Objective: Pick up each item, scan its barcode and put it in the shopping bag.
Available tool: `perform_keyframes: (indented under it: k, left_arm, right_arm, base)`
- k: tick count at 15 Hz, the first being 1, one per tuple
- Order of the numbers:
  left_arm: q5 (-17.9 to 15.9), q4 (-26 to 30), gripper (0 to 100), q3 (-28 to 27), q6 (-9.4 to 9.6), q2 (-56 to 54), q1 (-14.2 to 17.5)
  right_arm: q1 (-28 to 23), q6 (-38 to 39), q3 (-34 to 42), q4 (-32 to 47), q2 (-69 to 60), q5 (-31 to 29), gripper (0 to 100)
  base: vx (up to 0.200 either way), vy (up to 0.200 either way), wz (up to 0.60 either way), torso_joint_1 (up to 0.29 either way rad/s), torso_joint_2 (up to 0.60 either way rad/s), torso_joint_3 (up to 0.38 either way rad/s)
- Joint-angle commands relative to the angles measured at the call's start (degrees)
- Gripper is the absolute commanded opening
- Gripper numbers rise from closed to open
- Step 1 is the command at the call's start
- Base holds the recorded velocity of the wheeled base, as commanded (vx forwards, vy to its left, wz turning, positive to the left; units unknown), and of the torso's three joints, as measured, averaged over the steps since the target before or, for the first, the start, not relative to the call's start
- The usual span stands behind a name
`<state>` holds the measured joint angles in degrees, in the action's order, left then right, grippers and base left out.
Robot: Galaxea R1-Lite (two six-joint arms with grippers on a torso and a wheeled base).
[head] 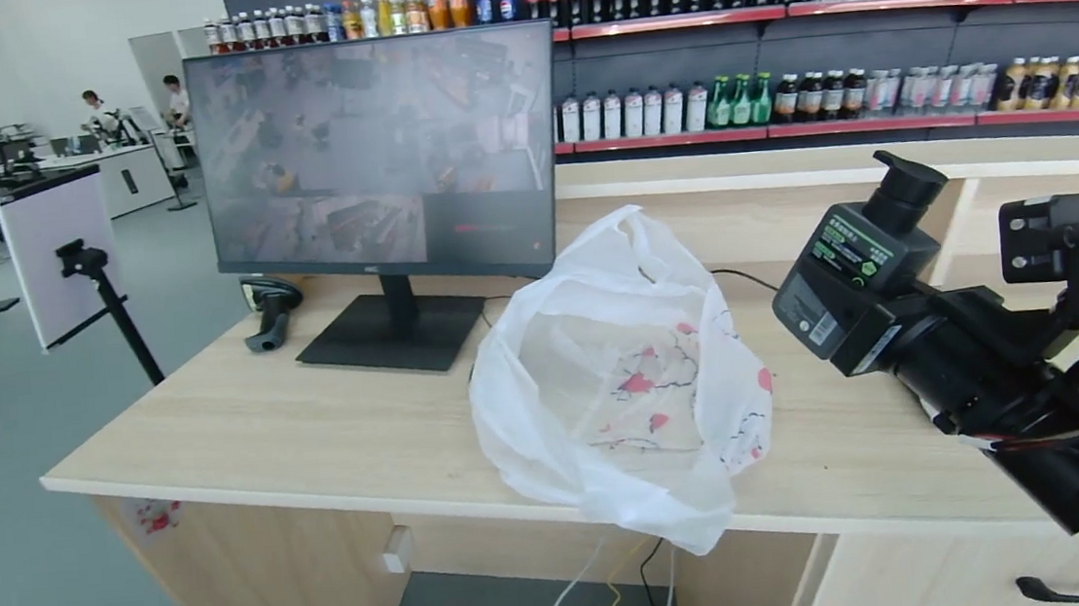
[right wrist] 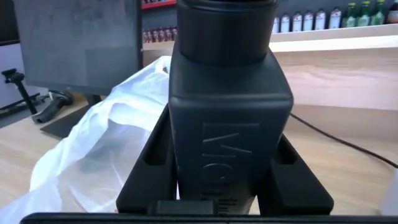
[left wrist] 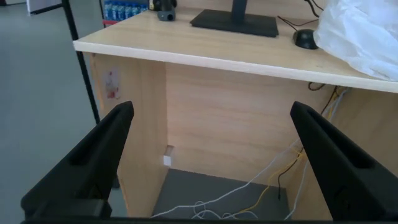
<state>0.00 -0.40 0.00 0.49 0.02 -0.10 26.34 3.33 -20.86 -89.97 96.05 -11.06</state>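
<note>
A white plastic shopping bag (head: 620, 384) with red flower print stands open in the middle of the wooden counter (head: 316, 430). To its right, my right gripper (head: 894, 335) is shut on a black square bottle (head: 845, 276) with a wide black cap and printed labels, held tilted above the counter. In the right wrist view the bottle (right wrist: 227, 118) sits between the fingers (right wrist: 146, 165), with the bag (right wrist: 102, 146) beyond it. A black handheld barcode scanner (head: 270, 312) lies left of the monitor base. My left gripper (left wrist: 211, 162) hangs open and empty just above counter height, facing the desk front.
A monitor (head: 380, 151) on a black stand (head: 393, 333) takes up the back left of the counter. A small black object (left wrist: 306, 38) and cables lie beside the bag (left wrist: 364, 34). Drink shelves (head: 817, 15) line the back wall. Open floor lies to the left.
</note>
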Motion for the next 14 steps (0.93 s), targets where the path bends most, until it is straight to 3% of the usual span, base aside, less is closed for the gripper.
perform_keyframes:
  k: [1, 5, 9, 12, 14]
  left_arm:
    - [0.00, -0.04, 100, 0.00, 0.04, -0.02, 0.01]
    - [0.00, -0.04, 100, 0.00, -0.05, -0.02, 0.01]
    - [0.00, -0.04, 100, 0.00, -0.05, -0.02, 0.01]
    - [0.00, -0.04, 100, 0.00, 0.04, -0.02, 0.01]
    - [0.00, -0.04, 100, 0.00, 0.04, -0.02, 0.01]
  right_arm:
    - [0.02, -0.08, 0.29, -0.03, 0.19, 0.07, 0]
    - [0.20, -0.60, -0.50, -0.03, 1.68, 0.07, 0]
    - [7.85, -1.83, -5.86, -0.03, 8.89, 0.33, 0]
    - [8.20, -5.09, -8.32, -0.03, 14.08, 6.66, 0]
    - [8.37, -5.26, -10.43, -0.03, 16.89, 7.54, 0]
  base:
    - [0.000, 0.000, 0.60, 0.007, 0.00, 0.007]
    - [0.000, 0.000, 0.00, 0.000, 0.00, 0.000]
    - [0.000, 0.000, 0.00, 0.000, 0.00, 0.000]
    - [0.000, 0.000, 0.00, 0.000, 0.00, 0.000]
    - [0.000, 0.000, 0.00, 0.000, 0.00, 0.000]
